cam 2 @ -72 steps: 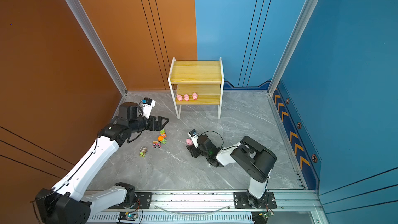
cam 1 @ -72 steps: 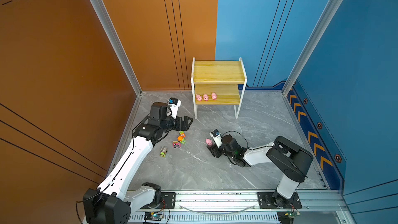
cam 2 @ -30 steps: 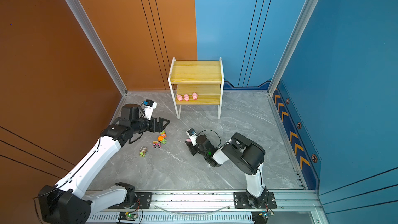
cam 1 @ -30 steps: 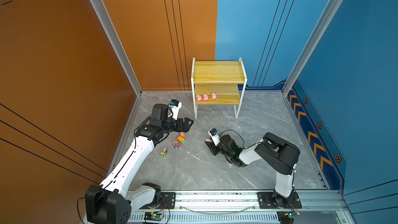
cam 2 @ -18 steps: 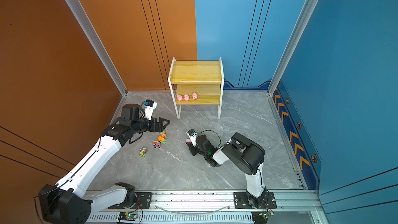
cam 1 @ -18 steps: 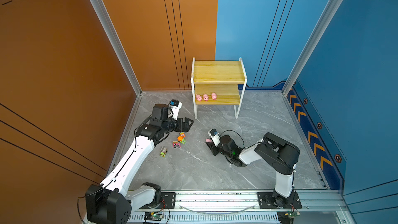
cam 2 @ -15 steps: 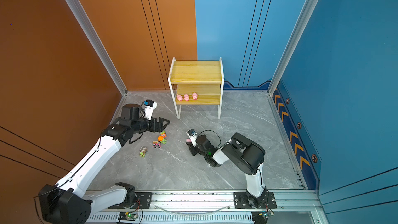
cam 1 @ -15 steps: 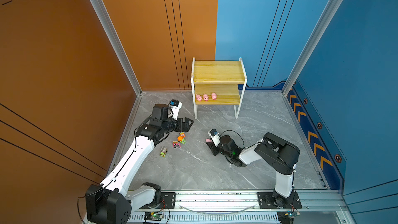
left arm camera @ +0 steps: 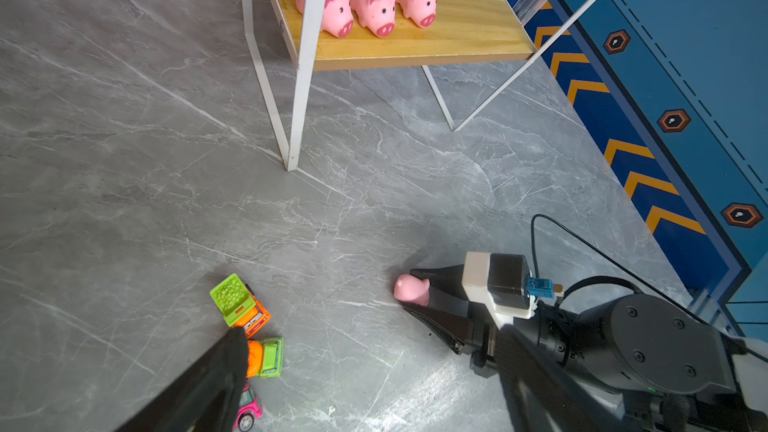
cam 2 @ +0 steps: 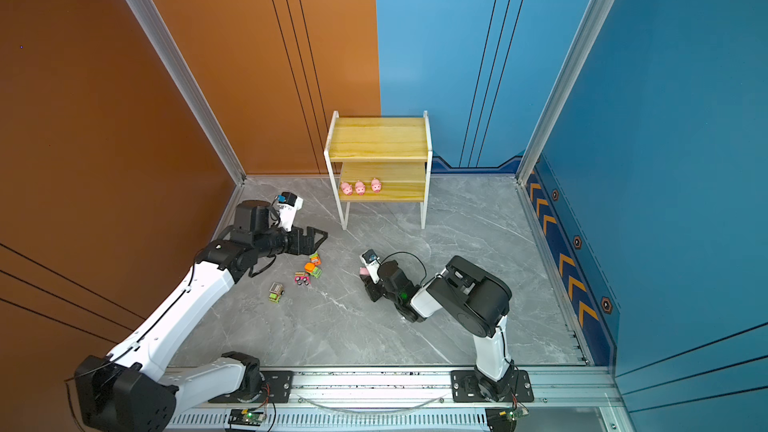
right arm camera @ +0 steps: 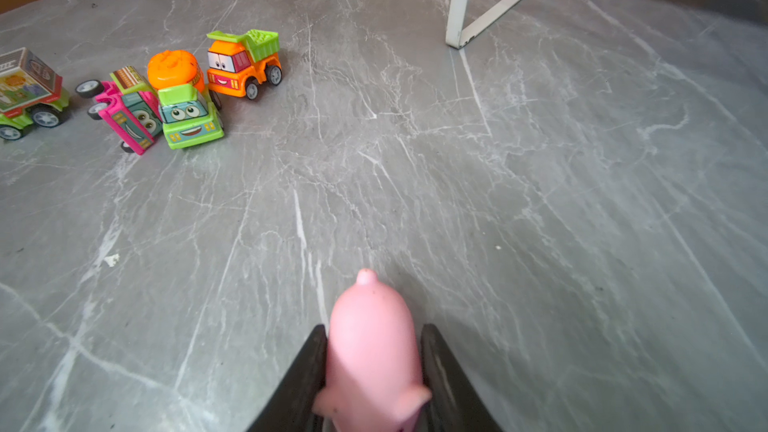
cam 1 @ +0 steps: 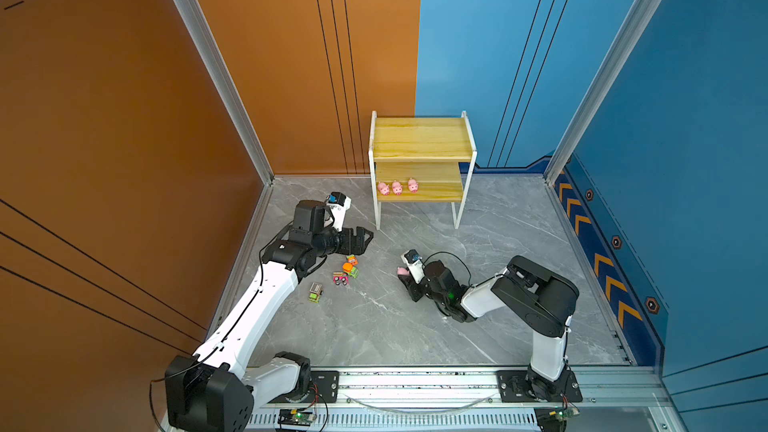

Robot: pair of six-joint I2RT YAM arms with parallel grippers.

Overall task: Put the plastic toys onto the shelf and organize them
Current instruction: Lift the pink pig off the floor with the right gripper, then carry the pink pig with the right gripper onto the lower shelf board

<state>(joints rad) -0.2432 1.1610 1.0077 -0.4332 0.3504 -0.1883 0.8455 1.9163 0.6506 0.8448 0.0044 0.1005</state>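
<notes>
A pink pig lies on the grey floor between the fingers of my right gripper, which is shut on its sides; both top views show this pig at the gripper's tip. Three more pigs stand in a row on the left of the shelf's lower board. Several toy trucks lie left of centre: an orange dump truck, a green mixer, a pink truck on its side, and a box truck. My left gripper hangs open well above the floor, holding nothing.
The shelf's white front leg stands on the floor between the left gripper and the held pig. The shelf's upper board is bare. Orange and blue walls close in the floor at the back and sides.
The right gripper's jaws have closed in on the pig on the floor. The left arm and the trucks have stayed where they were.
</notes>
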